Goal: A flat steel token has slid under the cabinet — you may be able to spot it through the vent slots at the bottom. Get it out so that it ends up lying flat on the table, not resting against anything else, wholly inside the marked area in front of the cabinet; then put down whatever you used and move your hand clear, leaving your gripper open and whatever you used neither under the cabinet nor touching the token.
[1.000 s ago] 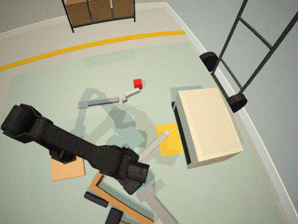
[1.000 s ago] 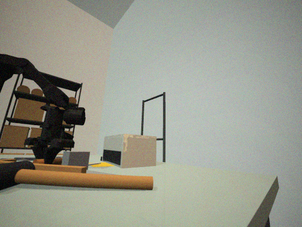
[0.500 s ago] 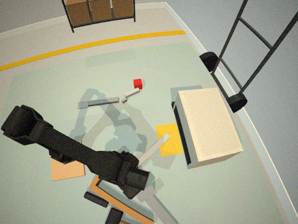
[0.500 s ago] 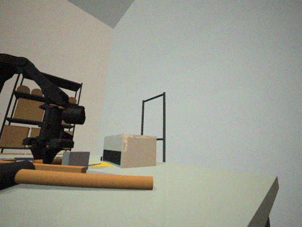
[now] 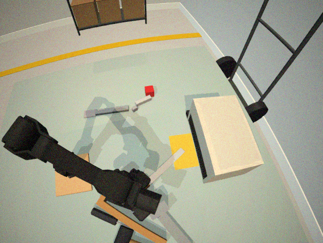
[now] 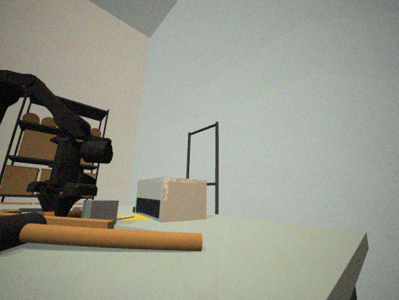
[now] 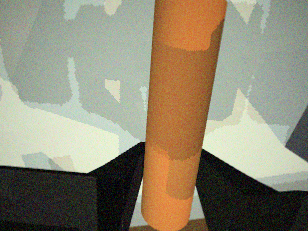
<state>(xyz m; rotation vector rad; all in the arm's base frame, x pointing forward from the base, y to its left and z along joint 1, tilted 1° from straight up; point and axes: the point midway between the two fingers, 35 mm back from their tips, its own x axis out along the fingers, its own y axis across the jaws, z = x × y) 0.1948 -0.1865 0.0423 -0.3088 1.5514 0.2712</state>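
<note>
The cabinet (image 5: 230, 135) (image 6: 183, 199) is a pale box with a dark opening (image 5: 197, 146) (image 6: 148, 207) low along its front. The yellow marked area (image 5: 187, 159) (image 6: 138, 217) lies in front of it. My gripper (image 6: 59, 214) (image 7: 168, 150) is shut on a round orange handle (image 7: 180, 89); in the top view the fingertips are hidden under the hand. A long flat grey blade (image 5: 163, 167) (image 6: 123, 218) extends from below the hand, its tip over the marked area, short of the cabinet. Whether it touches the table cannot be told. The steel token is not visible.
A red cube (image 5: 149, 90), a pale bar (image 5: 143, 100), a small block (image 5: 134, 108) and a grey bar (image 5: 107, 110) lie beyond the arm. An orange plate (image 5: 73, 184), an orange-edged frame (image 5: 133, 221) and a grey bar (image 5: 176, 227) lie on the near side.
</note>
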